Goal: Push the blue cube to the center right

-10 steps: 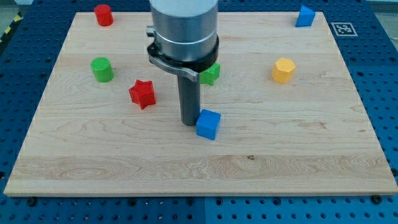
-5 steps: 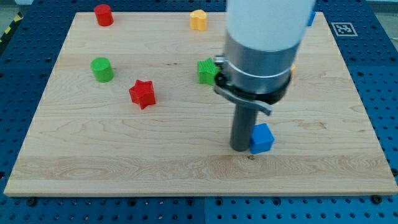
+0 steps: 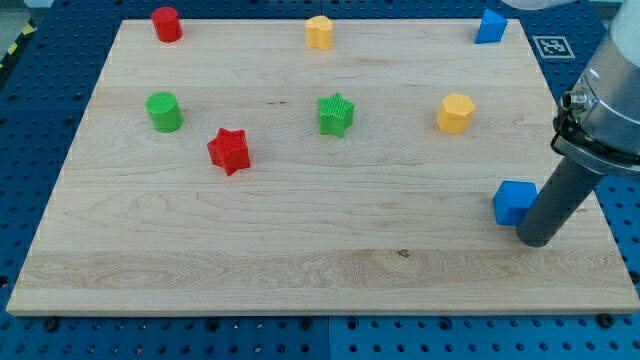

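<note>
The blue cube sits on the wooden board near its right edge, a little below mid-height. My tip rests on the board just to the cube's lower right, with the rod touching or almost touching the cube's right side. A second blue block lies at the view's top right corner of the board.
A yellow hexagonal block lies above and left of the blue cube. A green star, a red star, a green cylinder, a red cylinder and a yellow block lie further left. The board's right edge is close to the rod.
The blue cube has slid rightward across the board from the lower middle to near the right edge. My tip moved right with it and now stands on the cube's right instead of its left.
</note>
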`<action>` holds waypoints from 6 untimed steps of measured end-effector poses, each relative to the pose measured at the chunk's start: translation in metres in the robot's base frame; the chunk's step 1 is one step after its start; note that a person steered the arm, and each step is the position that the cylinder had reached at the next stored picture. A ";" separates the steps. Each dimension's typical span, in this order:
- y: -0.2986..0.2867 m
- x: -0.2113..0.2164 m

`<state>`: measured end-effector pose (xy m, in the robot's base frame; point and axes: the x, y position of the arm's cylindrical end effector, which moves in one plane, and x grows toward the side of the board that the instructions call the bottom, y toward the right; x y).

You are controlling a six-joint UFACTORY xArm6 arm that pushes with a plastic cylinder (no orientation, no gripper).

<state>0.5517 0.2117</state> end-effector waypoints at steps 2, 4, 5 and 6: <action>-0.019 -0.007; -0.005 -0.016; 0.011 -0.036; 0.013 -0.044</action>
<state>0.5074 0.2247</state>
